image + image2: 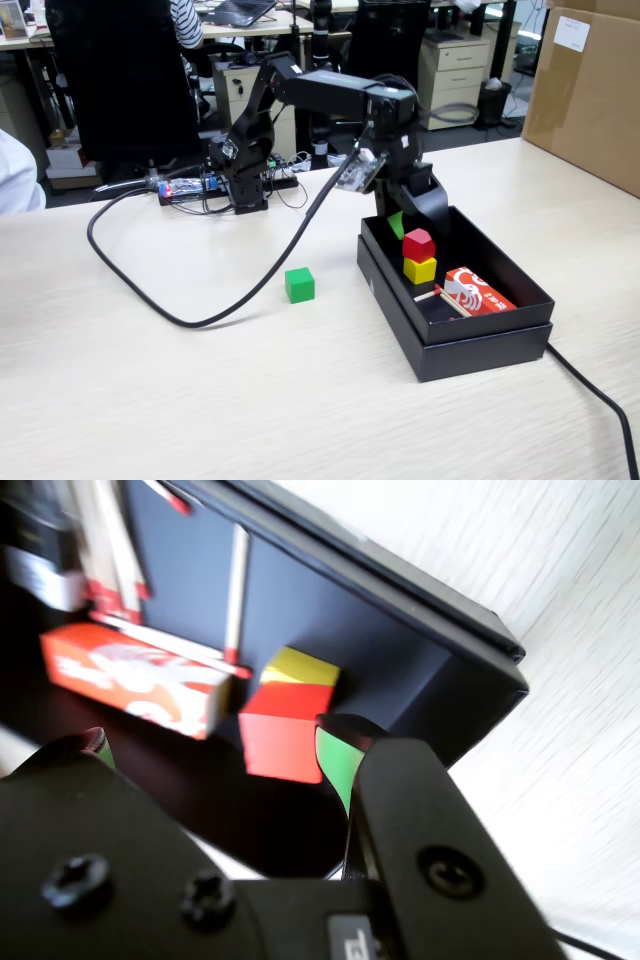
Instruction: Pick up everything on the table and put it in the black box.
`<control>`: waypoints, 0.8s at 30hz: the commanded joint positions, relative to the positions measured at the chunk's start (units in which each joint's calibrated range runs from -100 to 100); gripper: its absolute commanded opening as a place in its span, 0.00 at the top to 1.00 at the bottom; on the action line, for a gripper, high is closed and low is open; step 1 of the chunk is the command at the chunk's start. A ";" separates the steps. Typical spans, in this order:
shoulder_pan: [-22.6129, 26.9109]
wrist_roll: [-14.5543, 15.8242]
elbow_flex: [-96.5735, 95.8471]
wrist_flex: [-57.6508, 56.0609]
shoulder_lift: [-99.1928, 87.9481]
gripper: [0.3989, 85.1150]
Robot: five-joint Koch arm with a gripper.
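Observation:
On the beige table (pixel 150 400) a green cube (pixel 299 284) sits alone, left of the black box (pixel 480 345). Inside the box, a red cube (pixel 418 244) rests on top of a yellow cube (pixel 420 269). My gripper (pixel 412 218) hangs over the box's far end, just behind the two stacked cubes. In the wrist view the gripper (pixel 215 750) is open, its green-lined fingertips (pixel 335 760) wide apart with nothing between them. Beyond them lie the red cube (pixel 285 742), the yellow cube (pixel 300 667) and the box wall (pixel 400 590).
A red-and-white packet (pixel 478 292) and a thin stick (pixel 450 298) lie in the box's near half. A black cable (pixel 150 290) loops across the table left of the green cube. A large cardboard box (pixel 590 90) stands at the back right.

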 commanded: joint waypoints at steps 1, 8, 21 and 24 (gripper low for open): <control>-1.17 -0.10 4.93 -0.32 -11.36 0.51; -5.86 -1.47 -3.23 -0.41 -24.90 0.51; -15.82 -5.08 -21.63 -0.32 -22.26 0.45; -15.63 -5.13 -25.53 -0.32 -19.97 0.45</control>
